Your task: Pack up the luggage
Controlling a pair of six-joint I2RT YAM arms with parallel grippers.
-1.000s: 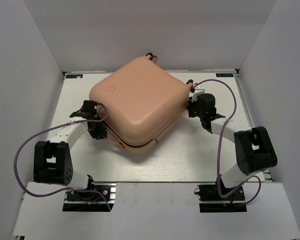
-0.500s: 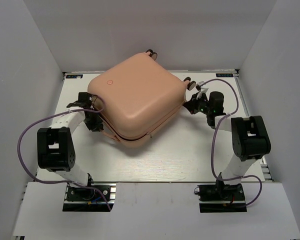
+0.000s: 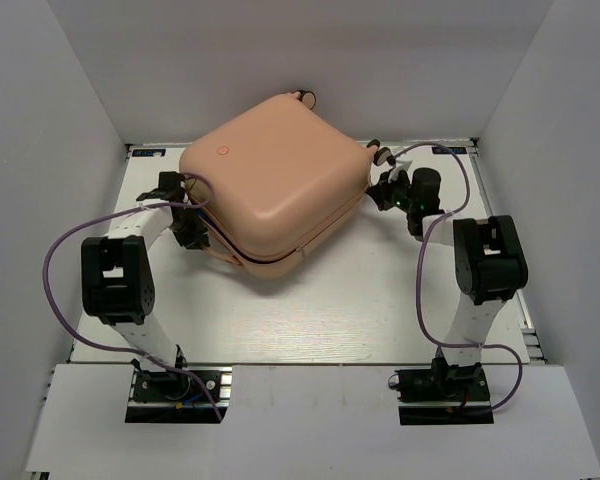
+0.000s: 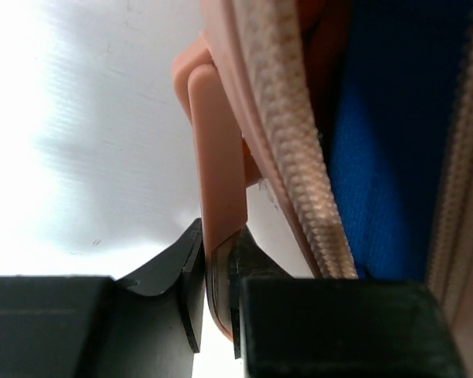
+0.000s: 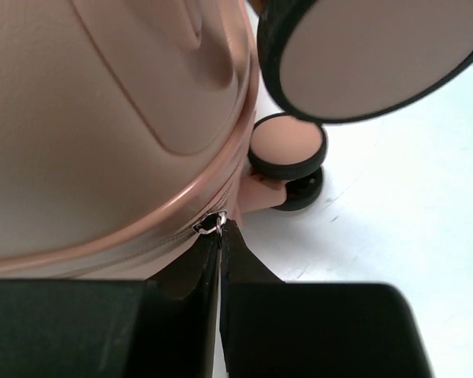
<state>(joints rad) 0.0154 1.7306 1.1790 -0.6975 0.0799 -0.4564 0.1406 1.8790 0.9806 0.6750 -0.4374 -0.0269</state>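
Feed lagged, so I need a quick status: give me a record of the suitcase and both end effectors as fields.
luggage: pale pink hard-shell suitcase, lid down, lying on white table
seam: gap by left arm, blue fabric showing
left end effector: shut on flat peach tab
right end effector: shut, tips at small silver zipper pull beside wheels

The luggage [image 3: 275,195] lies on the table [image 3: 380,310], between the left gripper [image 3: 188,222] and right gripper [image 3: 384,190].
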